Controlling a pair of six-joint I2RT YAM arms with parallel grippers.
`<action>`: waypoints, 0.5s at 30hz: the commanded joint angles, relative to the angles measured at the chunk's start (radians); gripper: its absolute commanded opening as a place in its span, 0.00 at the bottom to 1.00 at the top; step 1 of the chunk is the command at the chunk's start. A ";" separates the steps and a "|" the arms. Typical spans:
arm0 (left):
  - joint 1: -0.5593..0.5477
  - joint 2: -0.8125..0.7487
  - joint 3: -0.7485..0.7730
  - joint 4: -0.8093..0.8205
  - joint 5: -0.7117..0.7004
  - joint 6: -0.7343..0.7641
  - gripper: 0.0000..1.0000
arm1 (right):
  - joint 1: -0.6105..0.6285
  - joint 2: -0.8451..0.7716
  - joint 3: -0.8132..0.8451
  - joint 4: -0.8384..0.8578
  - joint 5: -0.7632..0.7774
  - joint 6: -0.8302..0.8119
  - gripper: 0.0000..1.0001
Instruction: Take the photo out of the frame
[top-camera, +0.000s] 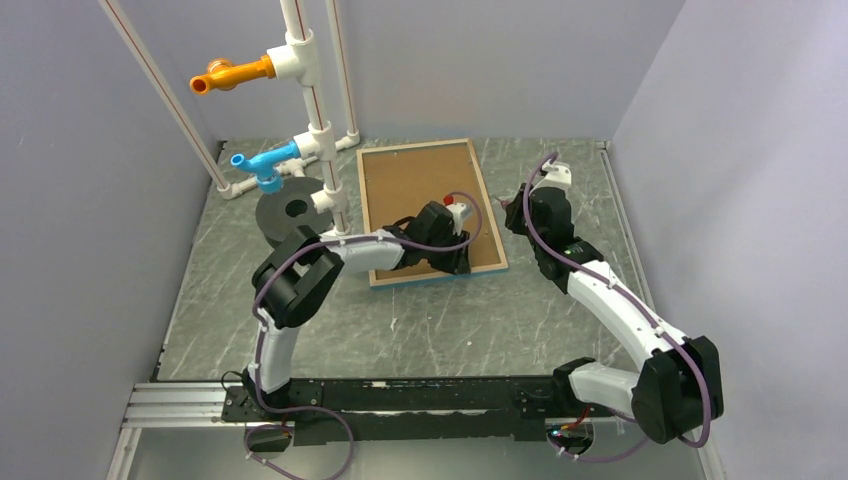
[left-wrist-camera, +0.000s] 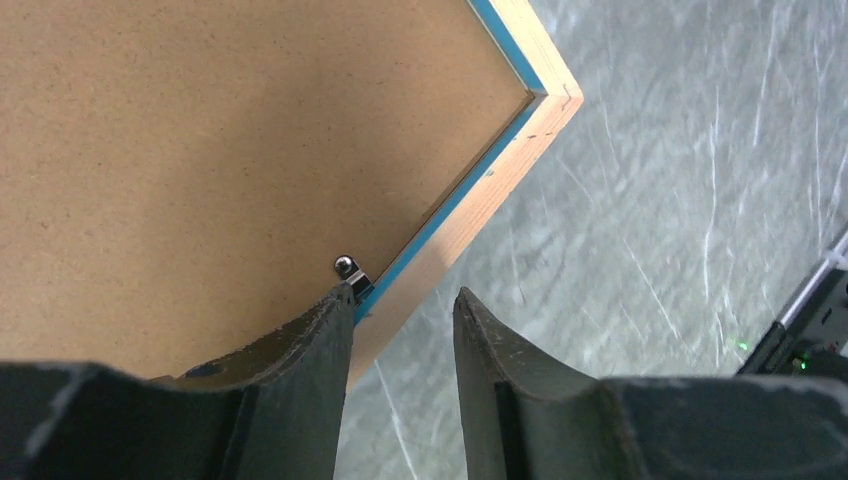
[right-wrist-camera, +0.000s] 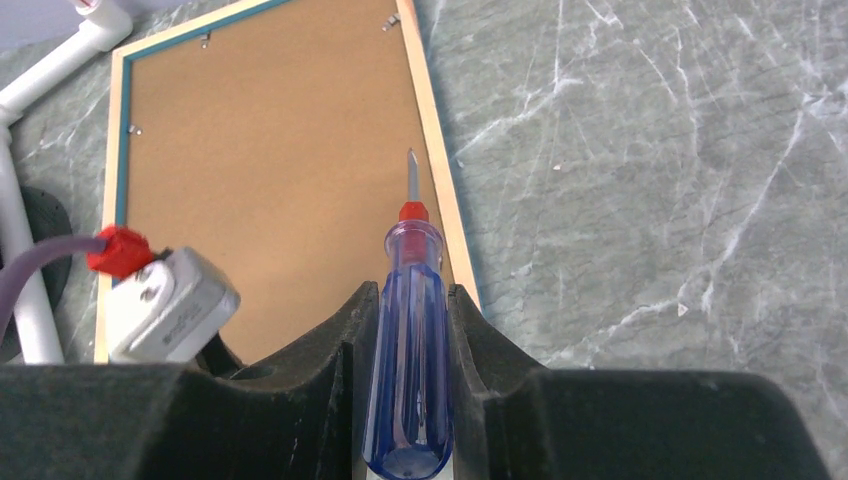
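Top external view had one frame (top-camera: 488, 205) lying back-up on the desk (top-camera: 450, 320), one brown board (top-camera: 410, 190) in it, plus two arms. Left arm (top-camera: 345, 250) was bent over the frame's near end, and the right arm (top-camera: 610, 290) reached up along its right side. Left jaws were open, one finger by a clip (left-wrist-camera: 345, 266), the other over the desk, with the rim between. Right jaws were clamped on one screwdriver (right-wrist-camera: 408, 350), tip over the rim.

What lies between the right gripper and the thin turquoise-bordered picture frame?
A clear blue screwdriver, held by the right gripper, tip toward the frame; the right wrist view shows it.
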 joint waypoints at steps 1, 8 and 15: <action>-0.065 -0.095 -0.145 0.066 -0.005 -0.085 0.43 | -0.003 0.005 0.019 0.080 -0.056 -0.013 0.00; -0.149 -0.189 -0.333 0.128 -0.048 -0.146 0.43 | -0.002 0.070 0.018 0.108 -0.073 -0.026 0.00; -0.222 -0.281 -0.451 0.195 -0.094 -0.218 0.41 | -0.001 0.110 0.001 0.145 -0.079 -0.038 0.00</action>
